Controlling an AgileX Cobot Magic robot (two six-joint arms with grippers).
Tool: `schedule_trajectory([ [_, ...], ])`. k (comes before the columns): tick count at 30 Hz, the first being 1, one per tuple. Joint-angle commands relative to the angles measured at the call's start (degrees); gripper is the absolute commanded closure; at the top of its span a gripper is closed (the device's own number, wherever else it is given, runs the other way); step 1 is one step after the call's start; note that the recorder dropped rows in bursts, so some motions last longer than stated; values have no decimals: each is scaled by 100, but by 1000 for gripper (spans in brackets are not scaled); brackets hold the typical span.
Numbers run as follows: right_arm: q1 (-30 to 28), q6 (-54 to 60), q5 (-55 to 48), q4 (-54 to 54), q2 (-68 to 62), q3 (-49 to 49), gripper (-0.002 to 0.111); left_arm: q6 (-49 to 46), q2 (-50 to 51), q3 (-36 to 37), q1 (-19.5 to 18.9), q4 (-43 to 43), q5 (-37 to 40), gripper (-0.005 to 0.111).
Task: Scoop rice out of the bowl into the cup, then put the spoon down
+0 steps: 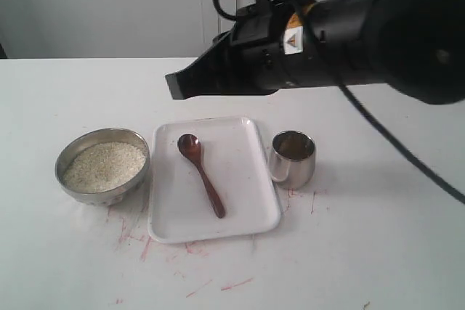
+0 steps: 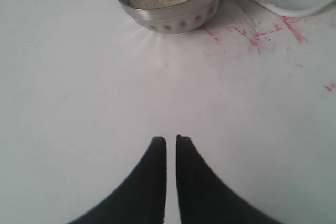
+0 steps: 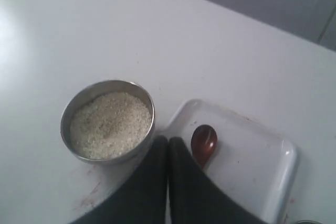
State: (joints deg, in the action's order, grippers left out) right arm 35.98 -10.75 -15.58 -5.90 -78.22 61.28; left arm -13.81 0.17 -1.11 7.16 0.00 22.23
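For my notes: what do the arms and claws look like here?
The right arm is bulky glossy black, with a yellow warning-triangle label and a black cable trailing off. The left claw and right claw both have smooth black fingers curving to narrow tips.

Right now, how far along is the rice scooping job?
Done: nothing visible; the small shiny steel cup looks empty, though its inside is dark. In hand: nothing; the right gripper hangs shut above the flat white tray, where the reddish-brown glossy spoon lies ungrasped. Remaining: grasp spoon, scoop white-beige rice from the round steel bowl, tip into cup, set spoon down.
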Motion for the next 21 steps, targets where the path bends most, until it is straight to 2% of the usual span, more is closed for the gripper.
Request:
schedule_trajectory([
  [1, 3, 165, 328, -36, 749, -497, 108, 33, -17, 53, 40, 0, 225, 92],
  [21, 3, 278, 806, -14, 4196, -2834, 108, 33, -17, 53, 40, 0, 225, 92],
])
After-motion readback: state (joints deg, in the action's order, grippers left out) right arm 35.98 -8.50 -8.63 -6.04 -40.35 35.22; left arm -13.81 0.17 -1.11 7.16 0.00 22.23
